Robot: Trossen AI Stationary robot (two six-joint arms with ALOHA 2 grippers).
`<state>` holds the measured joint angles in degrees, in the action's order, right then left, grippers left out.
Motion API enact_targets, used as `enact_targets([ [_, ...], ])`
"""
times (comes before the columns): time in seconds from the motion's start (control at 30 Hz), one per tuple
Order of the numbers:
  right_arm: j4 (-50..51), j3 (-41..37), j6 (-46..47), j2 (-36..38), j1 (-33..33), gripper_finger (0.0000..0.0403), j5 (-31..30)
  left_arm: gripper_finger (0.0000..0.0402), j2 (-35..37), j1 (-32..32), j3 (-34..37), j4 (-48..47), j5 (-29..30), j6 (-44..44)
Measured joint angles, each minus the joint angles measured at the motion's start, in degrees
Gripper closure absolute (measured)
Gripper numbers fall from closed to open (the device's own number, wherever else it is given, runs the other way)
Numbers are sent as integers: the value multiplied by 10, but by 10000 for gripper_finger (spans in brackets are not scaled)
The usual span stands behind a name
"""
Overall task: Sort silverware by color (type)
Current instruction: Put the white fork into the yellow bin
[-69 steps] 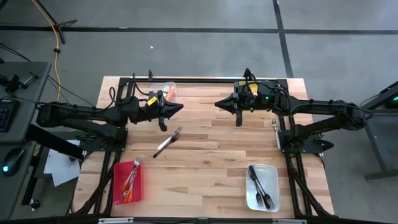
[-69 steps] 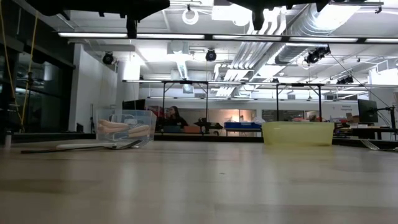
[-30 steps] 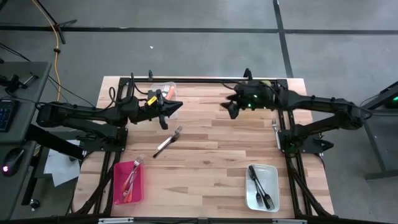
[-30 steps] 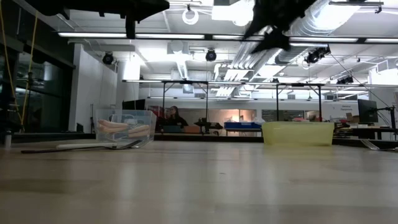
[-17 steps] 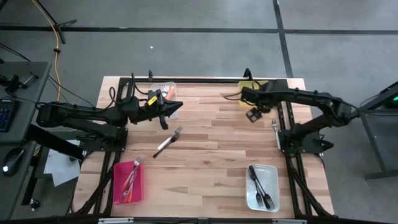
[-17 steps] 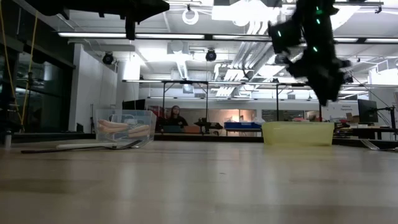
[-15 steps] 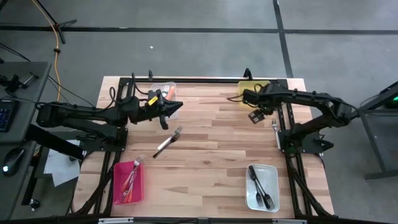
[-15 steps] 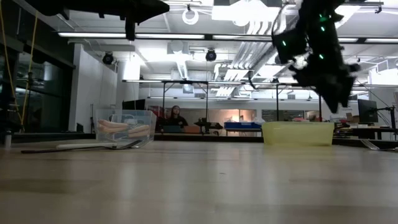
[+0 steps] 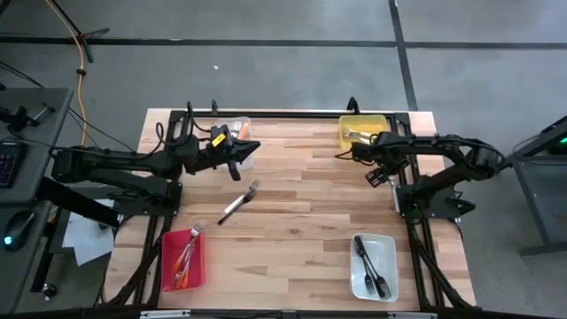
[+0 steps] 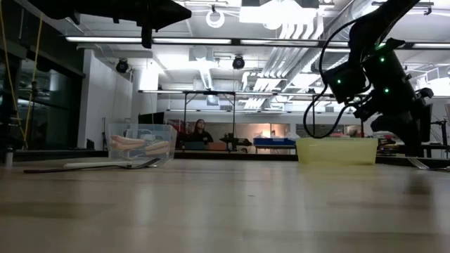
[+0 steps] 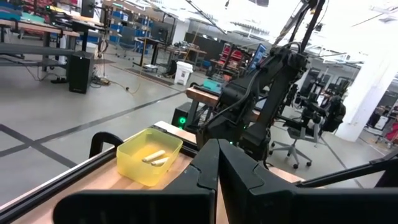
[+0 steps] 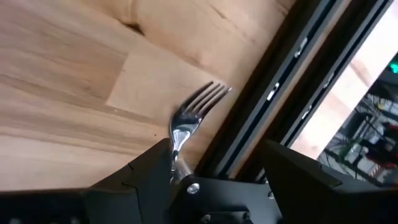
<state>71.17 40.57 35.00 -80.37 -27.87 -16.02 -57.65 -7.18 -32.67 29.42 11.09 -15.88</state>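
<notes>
Right end effector (image 12: 214, 177) spread wide just above an all-metal fork (image 12: 189, 118) at the surface (image 9: 301, 221) edge; left end effector (image 11: 217, 180) pinched shut, empty.

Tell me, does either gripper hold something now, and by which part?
Nothing is held. The right gripper hangs open over a metal fork; the left gripper is shut and empty.

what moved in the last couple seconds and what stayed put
The right gripper swung from mid-table to the table's right edge, uncovering the yellow bin, and now hangs open over a metal fork there. The left gripper, shut, the loose fork, red bin and white tray stayed.
</notes>
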Motion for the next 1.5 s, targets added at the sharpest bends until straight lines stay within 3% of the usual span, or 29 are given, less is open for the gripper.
enact_targets([
  [0.37, -34, -19, -10, -93, 0, 171, 19, 401, 0, 0, 0, 0, 0, 0],
  [0.63, -76, -14, -130, -118, 0, 172, 93, 401, 0, 0, 0, 0, 0, 0],
  [0.8, -78, -14, -146, -118, -14, 172, 122, 401, 0, 0, 0, 0, 0, 0],
  [0.93, -85, -15, -194, -118, -30, 172, 195, 401, 0, 0, 0, 0, -3, 0],
  [1.2, -106, -14, -228, -118, -50, 171, 266, 401, 0, 0, 0, 0, -4, -4],
  [1.27, -98, -4, -201, -119, -50, 171, 263, 401, 0, 0, 0, 0, -4, -3],
  [1.5, 27, 74, -160, -119, -51, 171, 145, 401, 0, 0, 0, 0, -5, -3],
])
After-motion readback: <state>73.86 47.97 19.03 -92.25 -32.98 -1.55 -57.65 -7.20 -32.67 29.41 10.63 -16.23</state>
